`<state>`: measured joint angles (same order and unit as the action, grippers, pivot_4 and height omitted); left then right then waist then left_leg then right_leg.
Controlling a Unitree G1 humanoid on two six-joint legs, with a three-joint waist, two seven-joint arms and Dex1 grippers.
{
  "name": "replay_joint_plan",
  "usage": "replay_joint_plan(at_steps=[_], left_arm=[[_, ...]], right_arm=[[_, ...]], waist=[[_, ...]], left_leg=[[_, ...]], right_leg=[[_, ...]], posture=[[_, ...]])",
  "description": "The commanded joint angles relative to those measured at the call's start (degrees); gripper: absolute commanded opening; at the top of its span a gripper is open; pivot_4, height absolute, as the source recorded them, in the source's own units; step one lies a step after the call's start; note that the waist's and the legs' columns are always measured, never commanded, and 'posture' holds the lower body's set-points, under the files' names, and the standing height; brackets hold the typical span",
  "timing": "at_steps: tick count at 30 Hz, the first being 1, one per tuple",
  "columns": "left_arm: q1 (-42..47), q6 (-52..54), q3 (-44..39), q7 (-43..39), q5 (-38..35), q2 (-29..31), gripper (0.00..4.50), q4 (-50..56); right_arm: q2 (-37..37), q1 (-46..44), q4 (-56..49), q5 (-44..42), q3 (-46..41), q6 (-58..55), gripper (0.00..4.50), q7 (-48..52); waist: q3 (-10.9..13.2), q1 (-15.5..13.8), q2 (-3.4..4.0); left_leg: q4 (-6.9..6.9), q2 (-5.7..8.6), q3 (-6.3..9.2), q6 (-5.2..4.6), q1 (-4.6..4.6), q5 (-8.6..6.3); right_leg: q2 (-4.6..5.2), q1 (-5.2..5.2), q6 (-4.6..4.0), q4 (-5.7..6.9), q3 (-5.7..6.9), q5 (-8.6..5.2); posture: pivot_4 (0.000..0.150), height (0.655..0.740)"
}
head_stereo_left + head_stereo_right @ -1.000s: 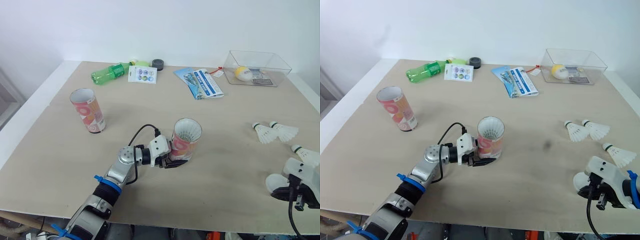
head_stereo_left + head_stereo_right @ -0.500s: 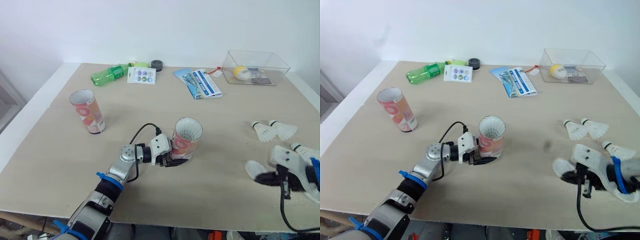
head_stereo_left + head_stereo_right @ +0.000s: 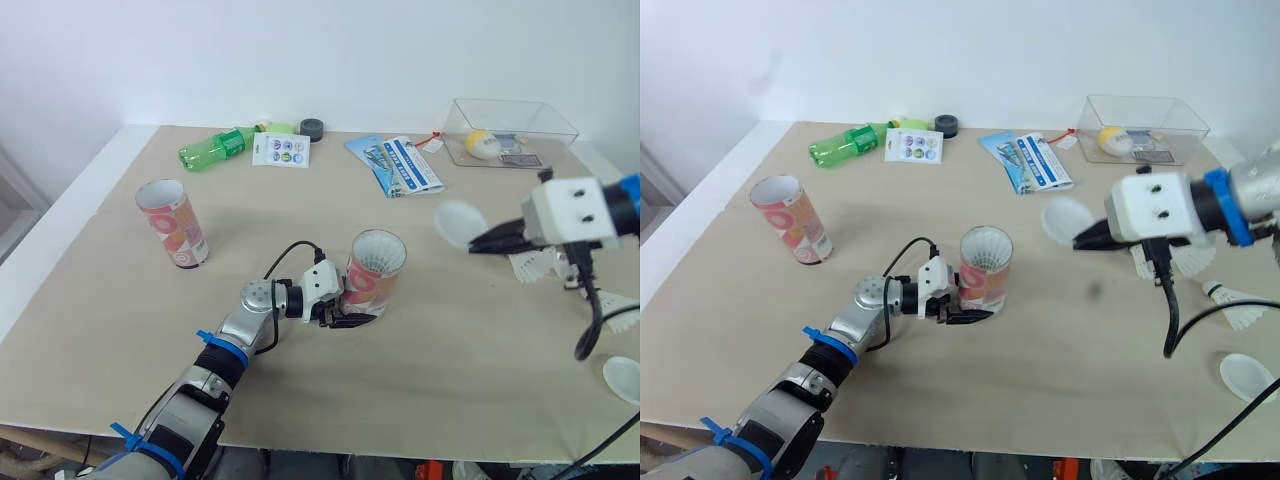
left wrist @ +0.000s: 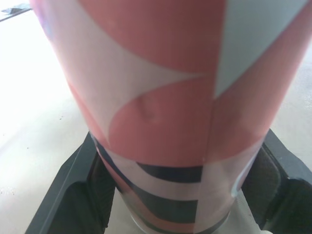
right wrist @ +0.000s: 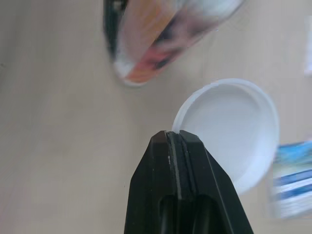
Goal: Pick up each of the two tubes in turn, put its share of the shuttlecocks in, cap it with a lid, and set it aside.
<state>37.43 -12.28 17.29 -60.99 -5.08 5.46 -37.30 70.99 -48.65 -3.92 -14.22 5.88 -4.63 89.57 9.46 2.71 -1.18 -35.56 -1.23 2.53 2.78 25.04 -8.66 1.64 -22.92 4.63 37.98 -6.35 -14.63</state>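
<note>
Left gripper [image 3: 345, 310] clamped on the base of the tube [image 3: 376, 270] near the bench's middle, right gripper [image 3: 475, 248] pinching a white lid [image 3: 458, 222] by its rim, in the air right of that tube.

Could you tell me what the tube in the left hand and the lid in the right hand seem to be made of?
The tube looks like printed cardboard with a glossy film: a small dent shows in its wall. The lid seems thin white plastic, smooth, with a raised rim.
</note>
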Motion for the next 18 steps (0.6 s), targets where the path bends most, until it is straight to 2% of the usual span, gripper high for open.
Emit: replay_joint_plan(at_steps=[1,6,18], left_arm=[[0.0,1.5,0.8,0.3,2.3,0.8,3.04,-3.5],[0.4,1.4,0.7,0.2,2.4,0.8,3.04,-3.8],[-1.8,1.9,1.1,0.9,2.6,1.2,3.04,-1.9]], right_arm=[[-1.2,-9.7,0.7,-3.8,7.4,4.0,0.04,2.9],[-3.0,-16.3,1.8,-9.8,16.2,6.3,0.04,2.9],[-5.1,-24.1,9.3,-12.5,31.3,16.9,0.04,2.9]], waist=[[0.0,0.0,0.02],[0.0,-0.1,-0.02],[0.0,0.0,0.04]], left_leg=[[0.00,0.00,0.01,0.00,0.00,0.00],[0.09,0.01,0.04,0.00,0.05,0.00],[0.11,-0.07,0.01,-0.01,0.02,0.01]], right_leg=[[0.00,-0.02,0.00,0.00,0.00,0.00],[0.00,-0.05,-0.05,0.00,-0.01,-0.07],[-0.04,-0.10,-0.13,0.01,-0.02,-0.01]], posture=[[0.150,0.7400],[0.150,0.7400],[0.150,0.7400]])
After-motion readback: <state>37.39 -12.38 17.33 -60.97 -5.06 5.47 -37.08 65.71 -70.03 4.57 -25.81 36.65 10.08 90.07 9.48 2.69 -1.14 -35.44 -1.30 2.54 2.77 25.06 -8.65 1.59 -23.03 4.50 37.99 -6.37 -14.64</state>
